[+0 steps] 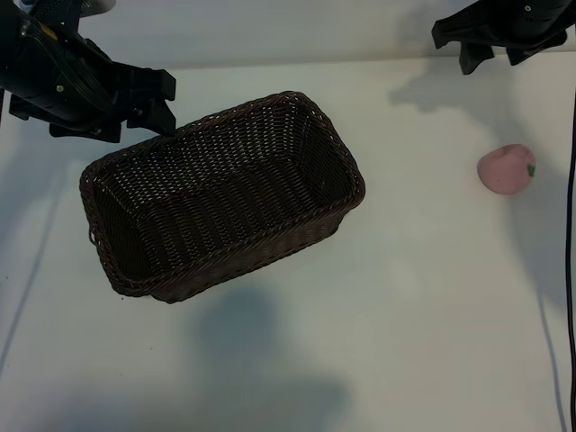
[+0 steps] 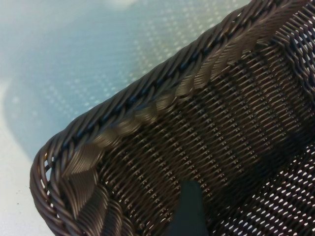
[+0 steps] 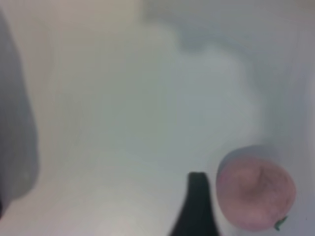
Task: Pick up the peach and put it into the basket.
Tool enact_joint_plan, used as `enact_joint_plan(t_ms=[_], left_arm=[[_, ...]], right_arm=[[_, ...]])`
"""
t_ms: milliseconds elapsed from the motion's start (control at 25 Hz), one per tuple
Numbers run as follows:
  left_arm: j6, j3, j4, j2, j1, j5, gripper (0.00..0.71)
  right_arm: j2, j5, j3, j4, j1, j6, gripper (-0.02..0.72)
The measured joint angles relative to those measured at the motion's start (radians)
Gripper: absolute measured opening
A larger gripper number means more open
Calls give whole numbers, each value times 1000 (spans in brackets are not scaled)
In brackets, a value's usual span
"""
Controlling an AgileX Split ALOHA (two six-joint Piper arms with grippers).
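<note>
The basket (image 1: 220, 193), dark-brown woven wicker with a braided rim, lies at an angle left of the table's middle and has nothing in it. The peach (image 1: 507, 169), small, round and pale pink with a green leaf mark, rests on the white table far to the right, well apart from the basket. My left gripper (image 1: 165, 108) stands open at the basket's back left rim. In the left wrist view one dark finger (image 2: 189, 209) shows against the basket's inner wall (image 2: 206, 128). My right gripper (image 1: 495, 56) stays open at the back right, behind the peach (image 3: 256, 194), well above the table.
The white table (image 1: 414, 297) stretches in front of and to the right of the basket. A dark cable (image 1: 571, 225) runs down the right edge. Both arms throw soft shadows on the table.
</note>
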Motion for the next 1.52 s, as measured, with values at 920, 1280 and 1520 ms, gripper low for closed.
enact_joint_plan(t_ms=[920, 1280, 1520], left_arm=[[1, 0, 0, 0, 0, -56, 589], [-195, 53, 132, -37, 0, -17, 589], [-430, 247, 284, -85, 0, -50, 589]], right_arm=[[0, 55, 0, -3, 0, -5, 587], [0, 63, 0, -3, 0, -9, 587], [0, 68, 0, -4, 0, -19, 587]])
